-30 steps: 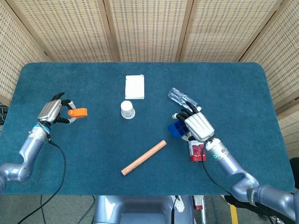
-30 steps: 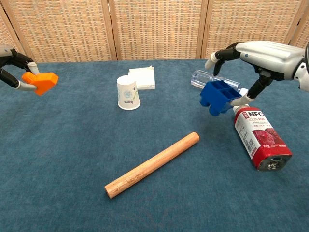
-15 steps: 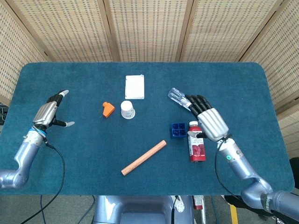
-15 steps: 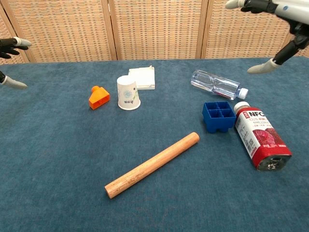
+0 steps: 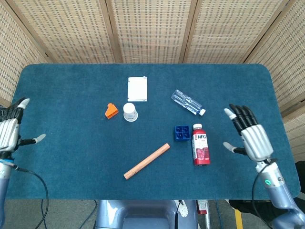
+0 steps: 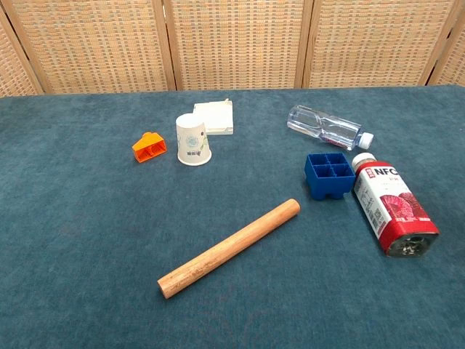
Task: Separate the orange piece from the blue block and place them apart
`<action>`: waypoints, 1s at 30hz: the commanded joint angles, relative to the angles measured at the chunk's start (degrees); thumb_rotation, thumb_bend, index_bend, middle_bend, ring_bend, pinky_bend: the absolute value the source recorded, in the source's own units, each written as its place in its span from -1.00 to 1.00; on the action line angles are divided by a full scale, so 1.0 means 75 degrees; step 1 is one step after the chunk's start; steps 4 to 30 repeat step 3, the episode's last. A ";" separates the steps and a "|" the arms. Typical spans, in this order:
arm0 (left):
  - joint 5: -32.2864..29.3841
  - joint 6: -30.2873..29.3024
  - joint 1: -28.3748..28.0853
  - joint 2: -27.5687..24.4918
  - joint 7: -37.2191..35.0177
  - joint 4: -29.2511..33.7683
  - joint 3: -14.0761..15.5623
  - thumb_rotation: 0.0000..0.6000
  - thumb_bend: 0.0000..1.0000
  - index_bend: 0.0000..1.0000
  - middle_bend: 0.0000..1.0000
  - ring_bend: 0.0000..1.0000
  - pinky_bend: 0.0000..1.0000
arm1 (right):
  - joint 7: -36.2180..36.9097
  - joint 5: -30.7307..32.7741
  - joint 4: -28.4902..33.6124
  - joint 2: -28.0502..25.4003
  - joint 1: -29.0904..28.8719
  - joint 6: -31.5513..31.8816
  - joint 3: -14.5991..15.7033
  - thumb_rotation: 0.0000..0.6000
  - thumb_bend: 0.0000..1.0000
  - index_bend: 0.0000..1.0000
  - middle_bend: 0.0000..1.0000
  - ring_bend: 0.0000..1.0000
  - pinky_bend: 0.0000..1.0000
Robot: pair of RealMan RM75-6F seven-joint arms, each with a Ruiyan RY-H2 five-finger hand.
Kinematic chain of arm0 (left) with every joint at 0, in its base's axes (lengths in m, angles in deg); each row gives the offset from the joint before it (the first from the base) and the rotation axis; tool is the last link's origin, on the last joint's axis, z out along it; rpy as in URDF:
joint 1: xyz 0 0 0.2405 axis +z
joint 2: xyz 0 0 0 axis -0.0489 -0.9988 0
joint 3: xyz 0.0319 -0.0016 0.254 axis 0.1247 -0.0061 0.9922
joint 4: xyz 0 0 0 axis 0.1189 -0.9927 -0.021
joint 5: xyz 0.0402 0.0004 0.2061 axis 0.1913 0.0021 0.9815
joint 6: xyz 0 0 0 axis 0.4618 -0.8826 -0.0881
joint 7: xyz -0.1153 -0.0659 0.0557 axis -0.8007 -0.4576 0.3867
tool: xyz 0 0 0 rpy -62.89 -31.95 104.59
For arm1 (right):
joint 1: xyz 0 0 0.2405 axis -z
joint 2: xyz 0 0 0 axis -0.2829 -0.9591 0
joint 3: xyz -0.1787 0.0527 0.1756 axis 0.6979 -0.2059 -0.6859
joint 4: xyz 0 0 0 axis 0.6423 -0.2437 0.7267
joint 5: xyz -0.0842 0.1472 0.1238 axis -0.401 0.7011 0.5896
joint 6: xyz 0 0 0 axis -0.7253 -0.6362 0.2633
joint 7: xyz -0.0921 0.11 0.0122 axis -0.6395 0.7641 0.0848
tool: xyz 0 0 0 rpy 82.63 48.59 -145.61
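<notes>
Head and chest views of the blue-covered counter (image 5: 62,86). We see the orange piece (image 5: 110,110) lying on the counter just left of the paper cup (image 5: 129,112), close to it but apart; in the chest view the piece (image 6: 148,146) rests with its open, ribbed face toward the camera. The blue block (image 5: 181,132) sits well apart from it, right of centre, with its gridded compartments facing up, just beside the red juice bottle (image 5: 200,150), which lies on its side with the white cap pointing to the far edge. In the chest view the block (image 6: 328,174) stands next to the bottle's neck; we cannot tell whether they touch.

A clear plastic bottle (image 5: 188,102) lies on its side beyond the block, and a white flat box (image 5: 137,88) lies just behind the cup. A wooden rod (image 5: 147,161) lies diagonally in the near middle of the counter, clear of the other things.

The left hand (image 5: 9,133) shows at the left edge of the head view, released, its fingers spread and holding nothing. The right hand (image 5: 250,136) hangs over the right side of the counter, likewise released, fingers extended and apart, well away from the juice bottle. Neither hand appears in the chest view.
</notes>
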 commanded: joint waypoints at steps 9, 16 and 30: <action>0.0760 -0.1427 0.1101 -0.0293 0.0622 0.0878 0.0580 1.00 -0.97 -1.00 -1.00 -1.00 -1.00 | -0.0489 0.0099 0.0087 -0.0046 0.0826 0.0609 0.0324 1.00 -1.00 -1.00 -1.00 -1.00 -1.00; 0.0760 -0.1427 0.1101 -0.0293 0.0622 0.0878 0.0580 1.00 -0.97 -1.00 -1.00 -1.00 -1.00 | -0.0489 0.0099 0.0087 -0.0046 0.0826 0.0609 0.0324 1.00 -1.00 -1.00 -1.00 -1.00 -1.00; 0.0760 -0.1427 0.1101 -0.0293 0.0622 0.0878 0.0580 1.00 -0.97 -1.00 -1.00 -1.00 -1.00 | -0.0489 0.0099 0.0087 -0.0046 0.0826 0.0609 0.0324 1.00 -1.00 -1.00 -1.00 -1.00 -1.00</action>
